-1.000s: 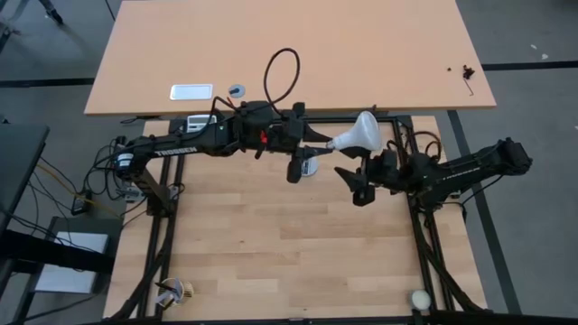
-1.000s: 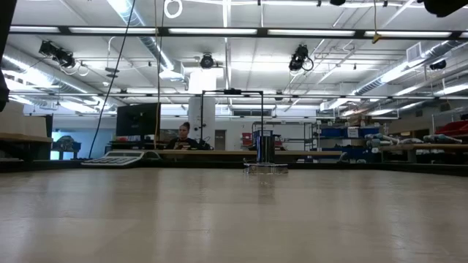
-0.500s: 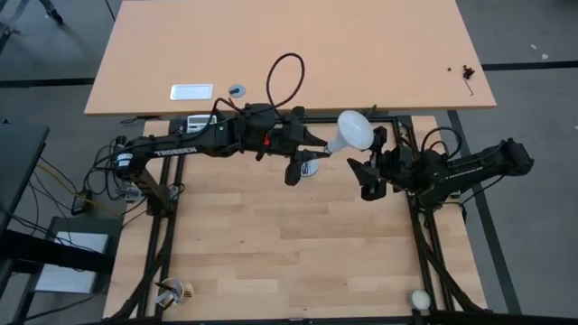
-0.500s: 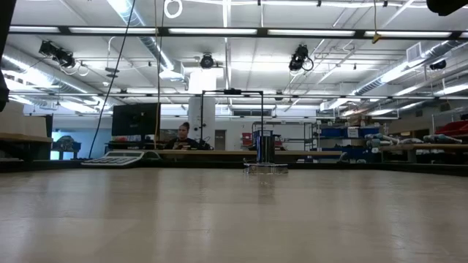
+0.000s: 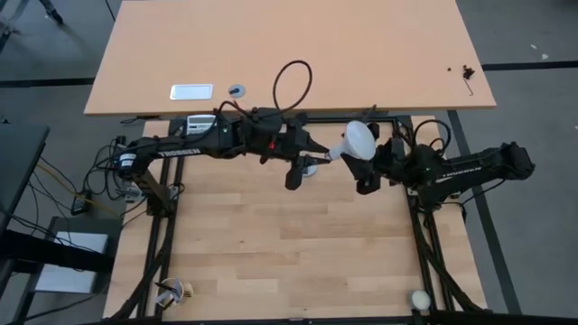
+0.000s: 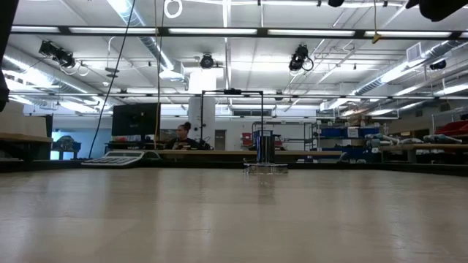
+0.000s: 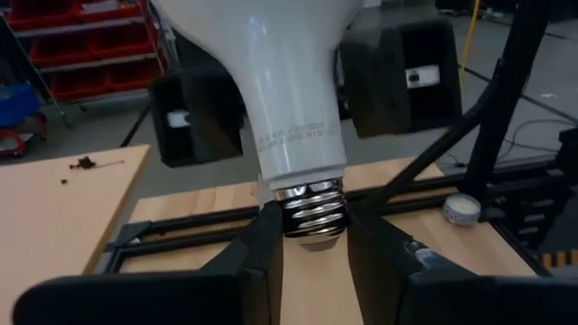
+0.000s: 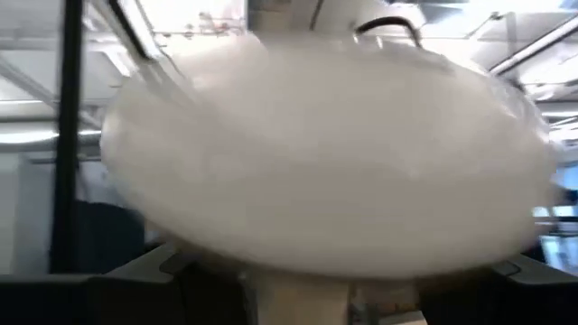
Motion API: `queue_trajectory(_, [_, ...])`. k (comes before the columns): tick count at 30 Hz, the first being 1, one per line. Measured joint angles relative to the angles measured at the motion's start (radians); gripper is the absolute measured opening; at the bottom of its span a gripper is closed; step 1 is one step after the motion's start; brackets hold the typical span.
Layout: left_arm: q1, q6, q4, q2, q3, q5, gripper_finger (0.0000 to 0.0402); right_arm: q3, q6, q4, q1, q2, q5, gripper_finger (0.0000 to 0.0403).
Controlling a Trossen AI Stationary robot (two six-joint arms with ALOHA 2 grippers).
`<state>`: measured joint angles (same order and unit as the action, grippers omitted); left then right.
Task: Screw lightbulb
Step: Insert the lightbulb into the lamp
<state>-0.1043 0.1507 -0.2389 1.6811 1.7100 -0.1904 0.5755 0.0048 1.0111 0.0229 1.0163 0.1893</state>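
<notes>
The white lightbulb (image 5: 358, 141) is held in the air above the middle of the wooden table, its dome toward the right arm. My left gripper (image 5: 318, 155) comes in from the table's left and is shut on the bulb's screw base (image 7: 311, 215). My right gripper (image 5: 372, 162) comes from the table's right and is open. Its two dark fingers (image 7: 194, 117) stand on either side of the bulb's cone. I cannot tell whether they touch it. In the right wrist view the dome (image 8: 325, 153) fills the picture. The low view shows neither gripper. My left gripper pinches the silver threaded screw base (image 7: 311, 215) between its two fingers (image 7: 262, 244). The fingers come nearly level from the table's left and lie along the bulb's length. The bulb sticks out beyond the fingertips, dome away from the gripper, lifted clear of the table.
A small round white thing (image 5: 310, 169) lies on the table under my left gripper. A cream ball lies at the near right (image 5: 418, 298) corner, and a cream roll or cup with dark things in it at the near left (image 5: 185, 289) corner. A second table (image 5: 289, 45) stands behind, with a white tray (image 5: 191, 91).
My right gripper has moved toward the table's far edge and up to the bulb, staying open, so its fingers now flank the cone. My left gripper has tipped a little downward, and the bulb's dome has swung slightly toward the near edge.
</notes>
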Motion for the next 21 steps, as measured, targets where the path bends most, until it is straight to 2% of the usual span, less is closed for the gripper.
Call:
queue_trajectory(5, [0.0,0.002,-0.018,0.014,0.0,-0.005,0.0095,0.0,0.003,-0.011,-0.001,0.001,-0.026,0.0268])
queue_trajectory(12, [0.0,0.004,-0.031,0.023,0.003,0.008,0.0099,0.0,-0.002,-0.016,0.0,0.013,-0.027,0.0215])
queue_trajectory(17, [0.001,0.003,-0.088,0.023,0.006,0.099,0.012,-0.002,-0.011,-0.036,-0.002,0.017,-0.02,0.0194])
queue_trajectory(21, [-0.006,0.022,-0.223,0.024,-0.002,0.204,0.0138,0.005,-0.009,0.001,-0.013,0.004,-0.025,0.0192])
